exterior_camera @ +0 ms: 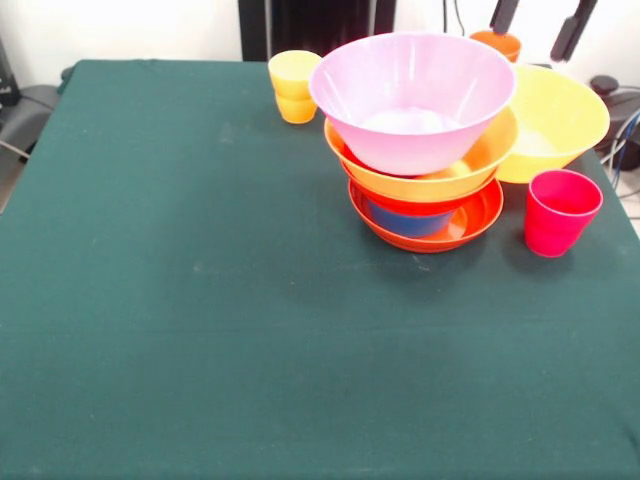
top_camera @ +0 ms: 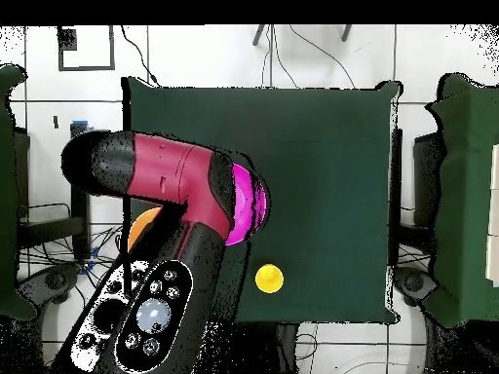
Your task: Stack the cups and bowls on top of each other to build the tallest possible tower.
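The tower stands right of centre: a shallow red-orange bowl [exterior_camera: 470, 222] lowest, a small blue bowl [exterior_camera: 405, 218] in it, then a wide orange bowl [exterior_camera: 480, 160] and a pink bowl [exterior_camera: 412, 95] on top. A large yellow bowl [exterior_camera: 560, 120] leans against the tower's right side. A red-pink cup [exterior_camera: 560, 210] stands alone to the right, and a yellow cup [exterior_camera: 293, 85] [top_camera: 269, 279] at the far edge. My gripper [exterior_camera: 540, 22] shows at the top edge, fingers wide apart, open. An orange cup [exterior_camera: 497, 43] sits just under its left finger; what it rests on is hidden.
The green cloth table [exterior_camera: 200, 300] stretches wide to the left and front of the tower. In the overhead view the red arm [top_camera: 171, 175] covers the pile; only a pink rim [top_camera: 251, 203], an orange edge [top_camera: 143, 230] and the yellow cup show beside it.
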